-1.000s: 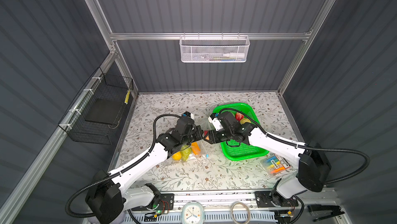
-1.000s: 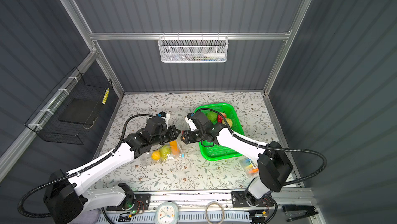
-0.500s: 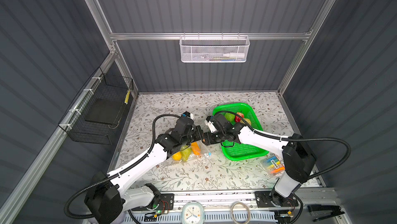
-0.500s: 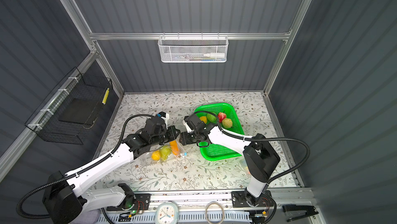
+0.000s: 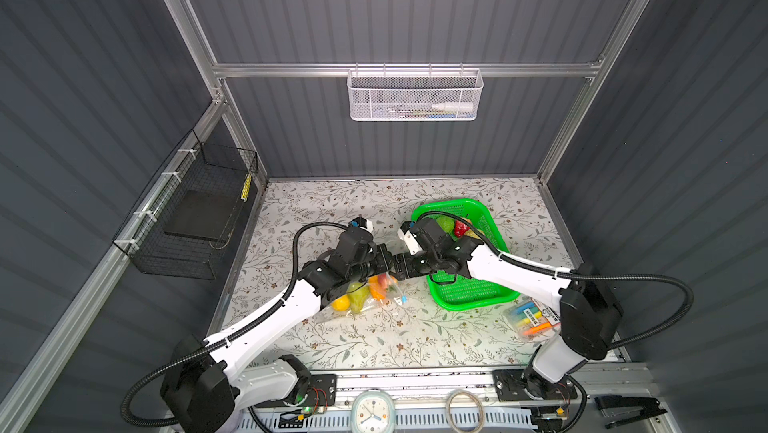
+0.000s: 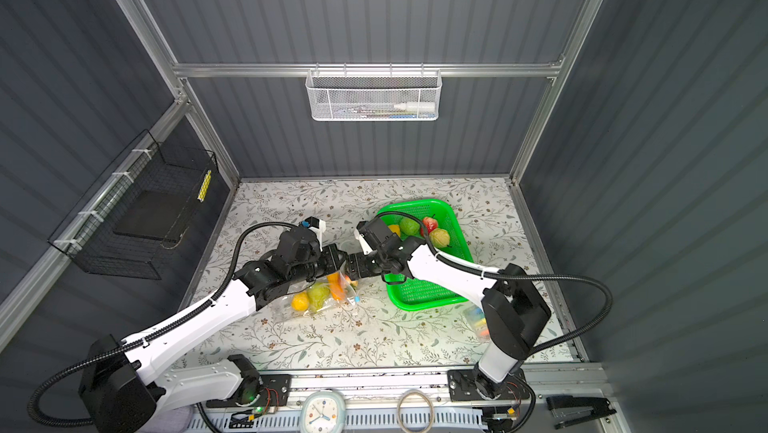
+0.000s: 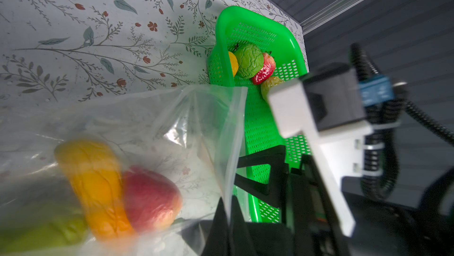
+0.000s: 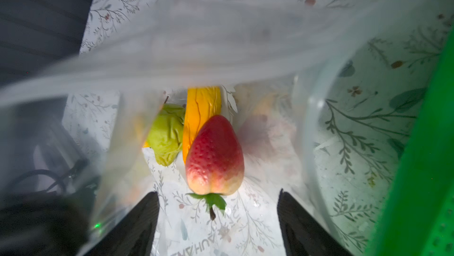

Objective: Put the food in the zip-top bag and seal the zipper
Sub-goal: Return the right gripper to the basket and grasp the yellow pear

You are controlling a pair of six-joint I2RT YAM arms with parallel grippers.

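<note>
Just left of centre in both top views the zip-top bag (image 5: 374, 306) lies on the tabletop (image 5: 395, 339). Its film looks thin, limp and slippery. The left jaws are clenched on its mouth edge, probably the firmest hold. The right jaws stand released at the mouth, with a strawberry (image 8: 214, 155) lying free beyond them. More food (image 6: 415, 227), seemingly light, sits in the green basket (image 6: 419, 298), centre right.

The zip-top bag (image 7: 172, 119) is thin clear plastic, glossy and crinkled. The strawberry (image 8: 215, 155) inside looks smooth, waxy, finely dimpled. The green basket (image 7: 260, 124) is perforated plastic with a slight sheen — the desk (image 7: 73, 45) has a matt floral cover.
</note>
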